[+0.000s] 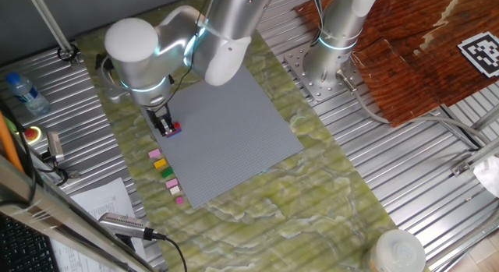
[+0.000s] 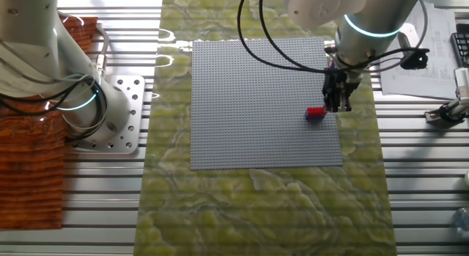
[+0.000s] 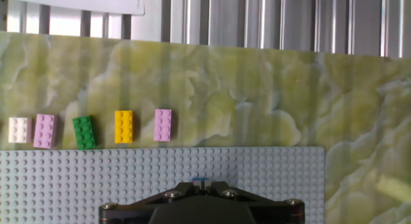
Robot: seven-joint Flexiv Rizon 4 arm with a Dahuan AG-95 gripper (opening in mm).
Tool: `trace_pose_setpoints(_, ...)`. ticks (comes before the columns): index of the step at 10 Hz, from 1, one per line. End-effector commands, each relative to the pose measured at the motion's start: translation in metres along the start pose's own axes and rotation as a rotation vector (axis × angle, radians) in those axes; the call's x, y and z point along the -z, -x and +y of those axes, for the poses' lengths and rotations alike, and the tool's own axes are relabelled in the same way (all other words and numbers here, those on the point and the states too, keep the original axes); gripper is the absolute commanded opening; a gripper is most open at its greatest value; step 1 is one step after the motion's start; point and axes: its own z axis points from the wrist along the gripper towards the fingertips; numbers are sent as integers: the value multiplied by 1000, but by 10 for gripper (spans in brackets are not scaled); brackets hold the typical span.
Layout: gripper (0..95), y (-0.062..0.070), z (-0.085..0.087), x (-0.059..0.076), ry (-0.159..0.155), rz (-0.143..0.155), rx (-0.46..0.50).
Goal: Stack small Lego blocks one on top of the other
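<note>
A red Lego block (image 2: 315, 111) sits on a blue one (image 2: 316, 118) on the grey baseplate (image 2: 256, 87), near its edge. The stack also shows in one fixed view (image 1: 174, 128). My gripper (image 2: 336, 106) stands just over this stack, fingertips above the plate, also seen in one fixed view (image 1: 165, 128). In the hand view the gripper (image 3: 202, 183) has its jaws close together with only a blue sliver between the tips. Several loose blocks lie in a row on the green mat: white (image 3: 19, 129), pink (image 3: 45, 131), green (image 3: 84, 133), yellow (image 3: 124, 126), pink (image 3: 163, 124).
A second arm's base (image 2: 88, 109) stands beside the mat. A brown cloth (image 1: 405, 54) lies behind it. A water bottle (image 1: 23, 93), papers (image 1: 93, 202) and a handheld tool (image 1: 125, 224) lie at the table's edge, and a jar (image 1: 398, 252) at the corner.
</note>
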Motion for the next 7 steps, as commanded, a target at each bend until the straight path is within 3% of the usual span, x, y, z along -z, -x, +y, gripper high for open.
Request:
trace_pose_setpoints(1,0,-3,0,-3,2,-2,-8)
trace_pose_setpoints(3,0,-9,0,19,6,10,-9)
trace_pose_setpoints(7,0,-14,0,27,12,7,-14)
